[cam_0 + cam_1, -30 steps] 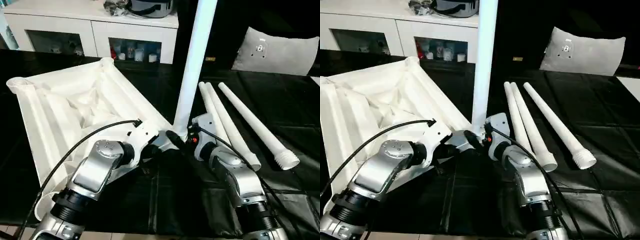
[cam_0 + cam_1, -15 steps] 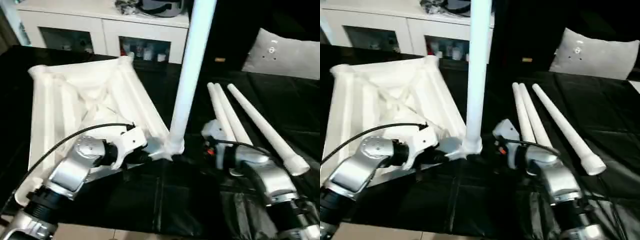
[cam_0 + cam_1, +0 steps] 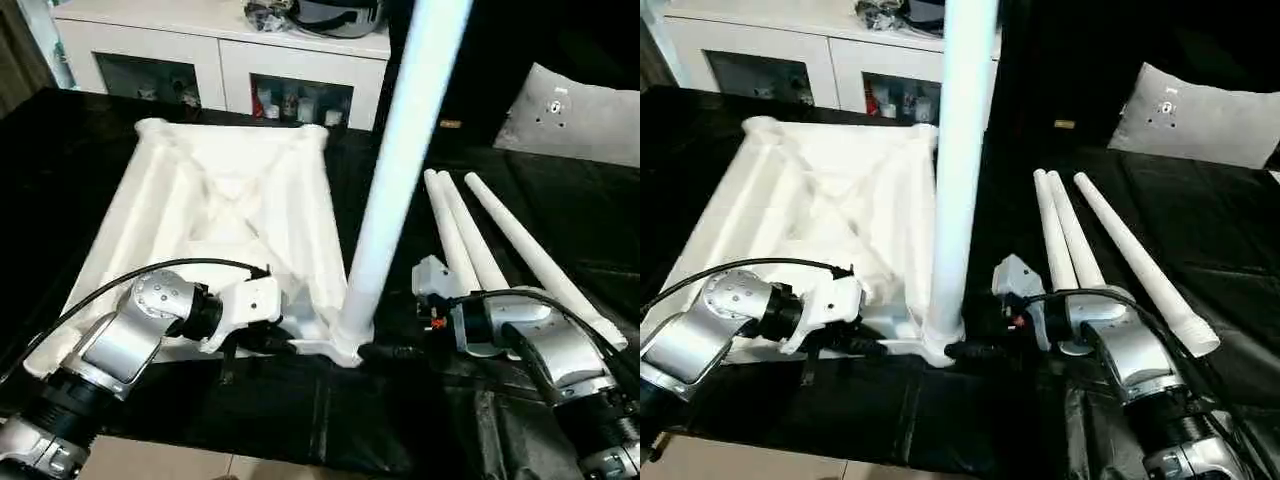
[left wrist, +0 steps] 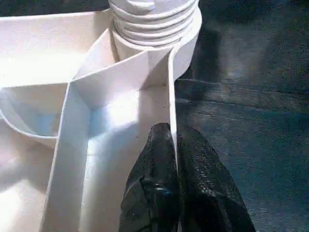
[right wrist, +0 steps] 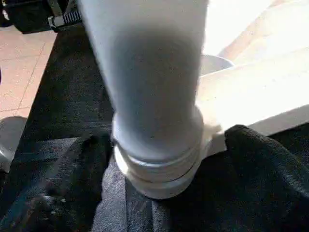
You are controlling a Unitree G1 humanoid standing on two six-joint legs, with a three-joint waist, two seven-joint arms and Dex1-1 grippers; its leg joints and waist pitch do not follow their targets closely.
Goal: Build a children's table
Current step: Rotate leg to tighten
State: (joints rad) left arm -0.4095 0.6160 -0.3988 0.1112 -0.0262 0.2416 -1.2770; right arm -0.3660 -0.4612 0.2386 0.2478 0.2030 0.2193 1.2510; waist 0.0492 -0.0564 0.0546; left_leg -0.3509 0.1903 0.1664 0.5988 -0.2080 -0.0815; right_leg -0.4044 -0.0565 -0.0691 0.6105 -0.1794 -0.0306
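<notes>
At the near edge of the black-covered desk [image 3: 300,420], the left gripper [image 4: 173,159] is pinched tight on a thin wall of the table top [image 3: 230,220], just left of the near corner socket [image 3: 345,345]. The top lies upside down, its ribbed underside facing up, on the left half of the desk.

One leg [image 3: 400,160] stands upright in that near corner socket. In the left wrist view its thread ridges show above the socket rim, so I judge it seated but not fully screwed home.

The right gripper [image 5: 159,159] has its black fingers [image 5: 263,164] spread wide on either side of the leg's base, near it but with no clear contact; it holds nothing that I can confirm.

Further back on the right half of the desk lie three loose legs [image 3: 500,250], two close together and the third apart to the right, pointing toward the far edge. Beyond them a white-grey cushion [image 3: 580,115] sits at the far right; a white cabinet [image 3: 220,60] stands behind the desk.

Assessment: one leg of four fitted, tightening likely unfinished; three legs remain, and the table is still to be turned upright.
</notes>
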